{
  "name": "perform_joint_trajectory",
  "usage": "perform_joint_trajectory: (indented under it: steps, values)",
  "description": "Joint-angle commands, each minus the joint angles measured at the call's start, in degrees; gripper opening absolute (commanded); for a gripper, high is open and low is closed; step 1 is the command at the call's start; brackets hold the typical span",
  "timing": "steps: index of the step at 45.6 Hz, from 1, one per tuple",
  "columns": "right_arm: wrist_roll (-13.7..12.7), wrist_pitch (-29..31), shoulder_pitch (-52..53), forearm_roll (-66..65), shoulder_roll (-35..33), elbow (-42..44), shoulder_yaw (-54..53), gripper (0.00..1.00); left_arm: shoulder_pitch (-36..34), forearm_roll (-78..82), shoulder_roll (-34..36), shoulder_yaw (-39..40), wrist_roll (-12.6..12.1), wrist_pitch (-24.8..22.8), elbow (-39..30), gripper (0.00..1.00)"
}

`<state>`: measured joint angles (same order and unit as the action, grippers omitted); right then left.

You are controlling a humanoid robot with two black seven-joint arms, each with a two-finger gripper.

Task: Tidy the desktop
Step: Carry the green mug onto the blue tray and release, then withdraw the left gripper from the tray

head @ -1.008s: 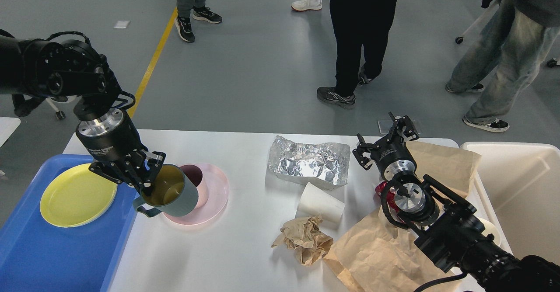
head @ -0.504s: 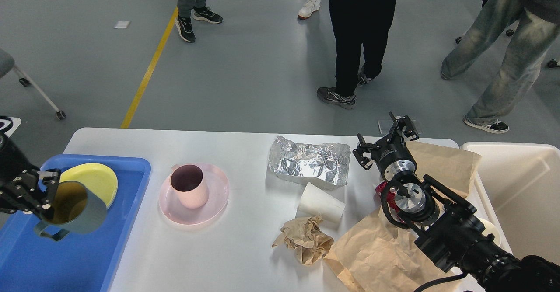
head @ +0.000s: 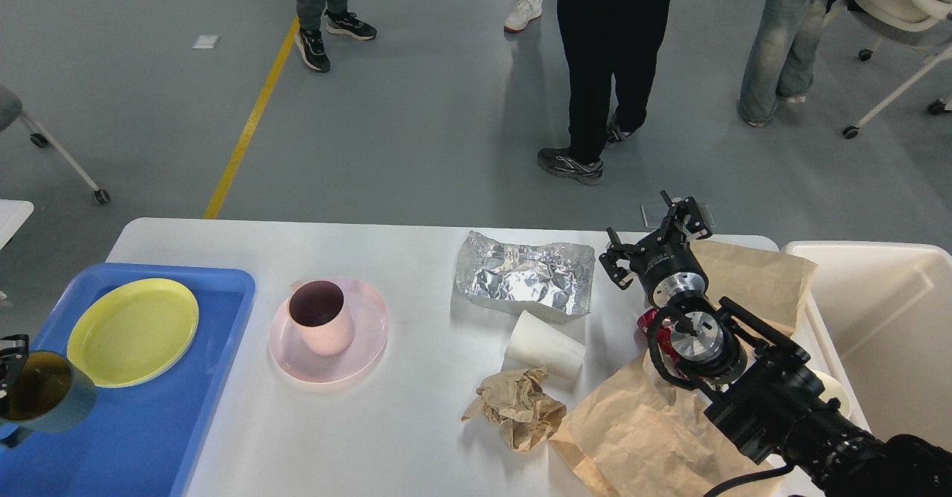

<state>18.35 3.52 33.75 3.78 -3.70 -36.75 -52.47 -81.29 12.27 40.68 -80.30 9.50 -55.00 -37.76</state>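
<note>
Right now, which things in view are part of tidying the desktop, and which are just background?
Job: desktop, grey mug over blue tray, yellow plate, pink cup on pink plate, foil, white cup, crumpled paper, brown sheets, bin.

Background: people's legs, chairs, floor line.
</note>
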Motion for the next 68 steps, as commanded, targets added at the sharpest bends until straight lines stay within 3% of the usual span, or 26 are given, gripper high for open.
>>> perform_joint_trajectory:
  steps: [1, 23, 40, 46, 51, 68]
  values:
    - [0.02, 0.00, 0.00, 0.00, 0.01, 0.01, 0.00, 1.00, 2.97, -0.14, 0.02, 0.58, 0.17, 0.00, 1.10, 0.00]
    - [0.02, 0.00, 0.00, 0.00, 0.01, 0.01, 0.00, 1.00, 15.37, -0.14, -0.16, 6.55, 0.26, 0.00, 12.88, 0.00]
    - [0.02, 0.00, 0.00, 0.00, 0.01, 0.01, 0.00, 1.00, 16.51, -0.14, -0.78, 8.05, 0.08, 0.00, 13.24, 0.00]
    - [-0.06, 0.00, 0.00, 0.00, 0.01, 0.01, 0.00, 1.00, 16.69, -0.14, -0.78, 7.79, 0.08, 0.00, 13.24, 0.08]
    - [0.02, 0.00, 0.00, 0.00, -0.08, 0.01, 0.00, 1.00, 16.78, -0.14, -0.69, 7.52, -0.01, 0.00, 13.24, 0.22]
    - [0.02, 0.00, 0.00, 0.00, 0.01, 0.01, 0.00, 1.00, 16.69, -0.05, -0.69, 6.91, -0.10, 0.00, 13.24, 0.53]
